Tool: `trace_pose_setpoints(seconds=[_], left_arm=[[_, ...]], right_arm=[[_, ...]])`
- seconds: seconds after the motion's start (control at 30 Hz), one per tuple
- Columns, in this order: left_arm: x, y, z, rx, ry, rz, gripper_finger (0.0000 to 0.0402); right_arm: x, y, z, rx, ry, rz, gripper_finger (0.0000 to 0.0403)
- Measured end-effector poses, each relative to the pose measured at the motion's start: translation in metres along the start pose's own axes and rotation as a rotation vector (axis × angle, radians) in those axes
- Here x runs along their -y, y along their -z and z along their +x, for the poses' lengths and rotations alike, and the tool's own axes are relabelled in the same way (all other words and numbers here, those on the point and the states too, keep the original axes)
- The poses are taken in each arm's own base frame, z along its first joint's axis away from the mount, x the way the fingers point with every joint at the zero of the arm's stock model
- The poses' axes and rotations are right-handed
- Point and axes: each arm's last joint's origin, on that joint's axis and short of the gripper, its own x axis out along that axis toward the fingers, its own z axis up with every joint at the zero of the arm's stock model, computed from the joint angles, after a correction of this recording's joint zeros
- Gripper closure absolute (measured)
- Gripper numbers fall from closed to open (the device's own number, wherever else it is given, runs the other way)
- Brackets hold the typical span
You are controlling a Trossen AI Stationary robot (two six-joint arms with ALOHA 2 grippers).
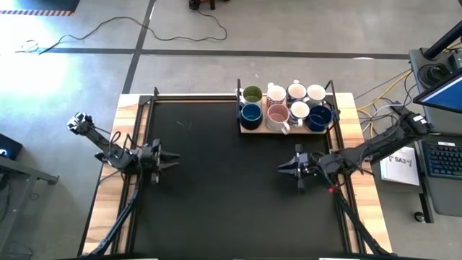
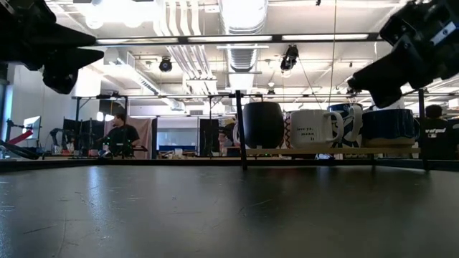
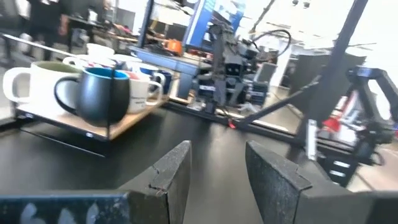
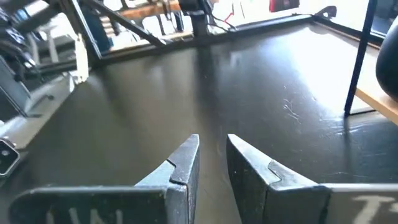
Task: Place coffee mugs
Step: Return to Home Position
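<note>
All 8 mugs [image 1: 278,114] are sitting on the shelf [image 1: 247,130] at the table's far edge. The right gripper [image 1: 283,167] is hovering nearby, fingers parted, empty. The left gripper [image 1: 171,157], likewise released, is waiting opposite. A good retreat means pulling clear of the shelf posts.

Dark mug [image 4: 390,67] cropped at edge

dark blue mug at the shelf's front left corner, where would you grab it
I'd take the dark blue mug by its rim from above: it stands upright, mouth open. Pinch the wall facing the open table, since the green-lined mug behind and the pink mug beside crowd the other sides.
</note>
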Motion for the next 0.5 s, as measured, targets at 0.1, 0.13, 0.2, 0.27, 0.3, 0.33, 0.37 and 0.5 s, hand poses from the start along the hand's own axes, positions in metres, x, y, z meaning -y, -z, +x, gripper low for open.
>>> trace_pose_setpoints(seconds=[0.1,0.13,0.2,0.27,0.3,0.33,0.37,0.5], left_arm=[[-0.001,0.0,0.0,0.01,-0.044,0.02,0.0267],[-0.001,0.0,0.0,0.01,-0.05,0.019,0.0267],[-0.001,0.0,0.0,0.01,-0.05,0.018,0.0267],[-0.001,0.0,0.0,0.01,-0.049,0.017,0.0267],[-0.001,0.0,0.0,0.01,-0.049,0.017,0.0267],[-0.001,0.0,0.0,0.01,-0.049,0.016,0.0267],[-0.001,0.0,0.0,0.009,-0.049,0.017,0.0267],[-0.001,0.0,0.0,0.007,-0.049,0.019,0.0267]], right_arm=[[0.004,0.01,-0.003,0.037,-0.014,0.007,0.0335],[0.006,0.014,-0.005,0.042,-0.017,0.009,0.0335],[0.008,0.021,-0.007,0.041,-0.036,0.011,0.0335],[0.011,0.028,-0.009,0.034,-0.042,0.008,0.0335],[0.012,0.029,-0.009,0.028,-0.039,0.013,0.0335],[0.012,0.03,-0.009,0.019,-0.037,0.01,0.0335],[0.012,0.031,-0.009,0.01,-0.034,0.006,0.0335],[0.012,0.032,-0.009,0.0,-0.03,-0.002,0.0335]])
